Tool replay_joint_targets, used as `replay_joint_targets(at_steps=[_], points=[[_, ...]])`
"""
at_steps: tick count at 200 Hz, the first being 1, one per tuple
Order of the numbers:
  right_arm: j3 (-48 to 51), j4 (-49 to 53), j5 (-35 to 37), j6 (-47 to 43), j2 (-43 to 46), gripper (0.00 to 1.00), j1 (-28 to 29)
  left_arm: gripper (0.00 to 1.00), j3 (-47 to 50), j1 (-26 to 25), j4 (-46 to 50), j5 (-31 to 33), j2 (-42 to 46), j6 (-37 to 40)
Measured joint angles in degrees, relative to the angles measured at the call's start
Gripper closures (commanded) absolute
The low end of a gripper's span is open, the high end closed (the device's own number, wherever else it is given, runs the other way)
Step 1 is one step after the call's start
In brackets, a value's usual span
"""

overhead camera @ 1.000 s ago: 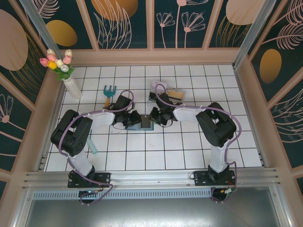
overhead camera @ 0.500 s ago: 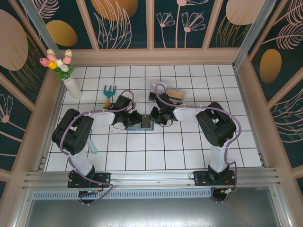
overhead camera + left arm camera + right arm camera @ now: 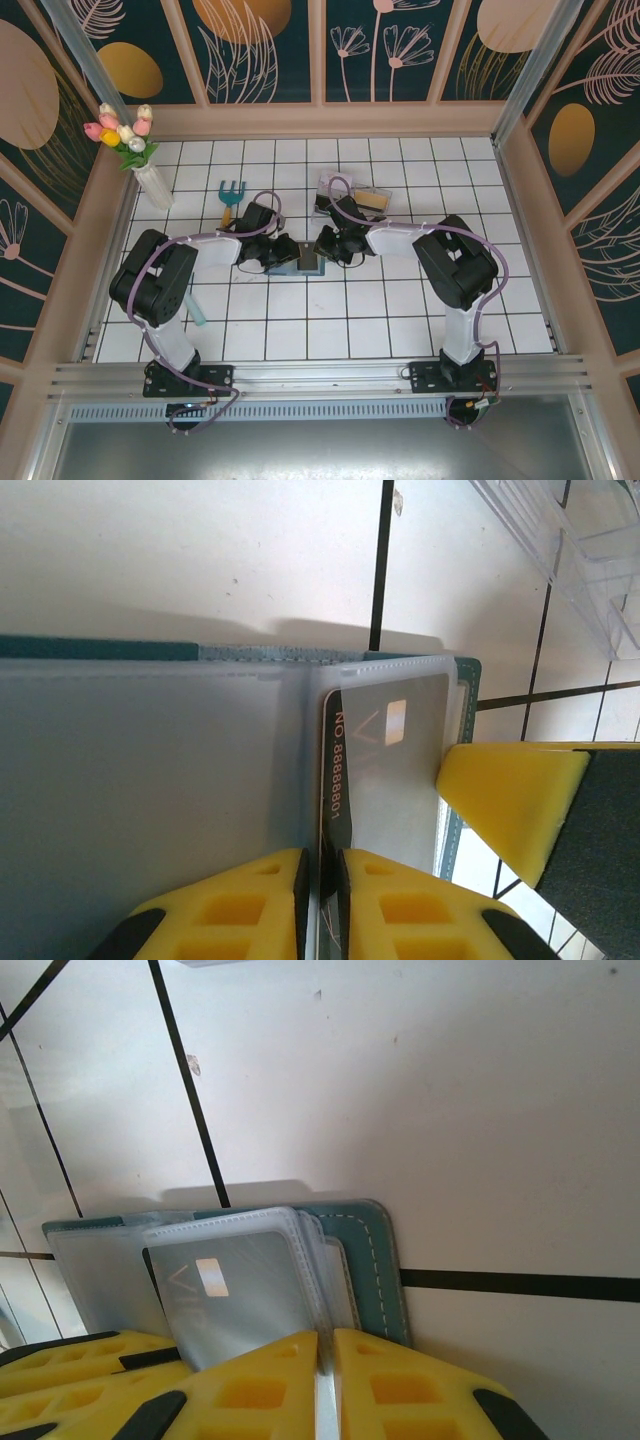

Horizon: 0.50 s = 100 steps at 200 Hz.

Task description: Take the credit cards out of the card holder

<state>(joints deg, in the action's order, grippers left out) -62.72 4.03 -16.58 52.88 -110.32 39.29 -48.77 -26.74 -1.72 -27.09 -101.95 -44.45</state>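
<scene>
- Left gripper (image 3: pixel 322 858): low centre of the left wrist view, yellow fingers pressed almost together. You're pinching the dark edge of a card (image 3: pixel 390 770). I'd call it a grip on the card, though some sleeve plastic may be caught in it too.
- Card holder (image 3: pixel 303 263): lies open on the white tiled table (image 3: pixel 330 320) at the middle of the top view, between the two grippers. Its teal cover is underneath and the frosted clear sleeves face up.
- Progress: looks like the first pull is underway and not finished.
  - The card's dark strip sits bare at the sleeve's left edge, and the rest is under frosted plastic, so most of it is inside.
  - I see no loose card on the tiles in the top view.
  - The right wrist view shows several sleeves stacked, and I can't tell whether the others hold cards.
  - Left to do: slide this card fully out, set it down, then check the other sleeves.
- Writing: "NO. 8888801" in pale print runs sideways along the card's dark strip. Beside it are a thin V-like mark and a pale square patch like a chip. No brand name, and nothing readable on the holder.
- Right gripper (image 3: pixel 322 1338): low centre of the right wrist view, fingers closed to a thin slit on the holder's sleeve edges next to the stitched teal cover. My read is that it pins the holder while you pull.
- Clear box (image 3: pixel 358 196): above and right of the holder in the top view, apart from it, with no part in this step.
</scene>
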Motion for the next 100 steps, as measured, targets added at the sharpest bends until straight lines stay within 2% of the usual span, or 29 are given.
replay_joint_targets(at_steps=[100], points=[[0.00,-0.35,-0.17,0.00,-0.11,0.85,-0.20,0.97,1.31,0.98,-1.66,-0.70,0.50,-0.98]])
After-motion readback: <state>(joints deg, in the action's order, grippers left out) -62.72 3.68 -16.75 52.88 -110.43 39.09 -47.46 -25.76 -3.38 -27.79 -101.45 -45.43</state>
